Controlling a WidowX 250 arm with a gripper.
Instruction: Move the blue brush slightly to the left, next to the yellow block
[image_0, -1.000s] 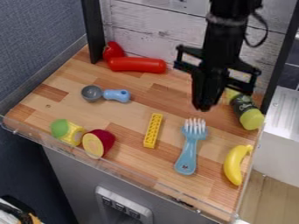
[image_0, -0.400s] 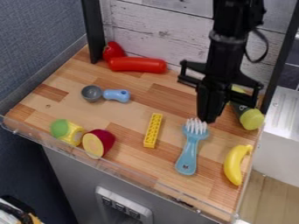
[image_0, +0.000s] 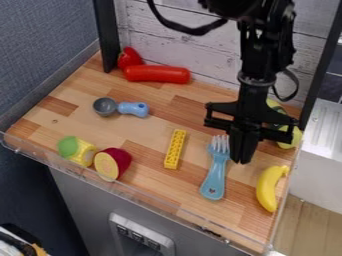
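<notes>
The black gripper (image_0: 242, 159) hangs over the right part of the wooden counter, right beside the head of the blue fork (image_0: 216, 172), whose tines point toward the back. Whether it touches the fork I cannot tell. To its lower right lies a yellow banana (image_0: 267, 188). Behind the gripper is a green bottle (image_0: 288, 137), partly covered by the arm. A yellow toy brick (image_0: 175, 149) lies left of the fork.
A red sausage-like toy (image_0: 157, 74) and a red strawberry-like piece (image_0: 129, 58) lie at the back left. A grey-and-blue scoop (image_0: 120, 107) is at left. A lemon-like piece (image_0: 85, 153) and a dark red cut piece (image_0: 113, 164) sit near the clear front rim (image_0: 167, 206).
The gripper has come down and toward the front, from behind the fork to beside its head. Around the time of the middle frame, the fork's tines shifted slightly right, then back left.
</notes>
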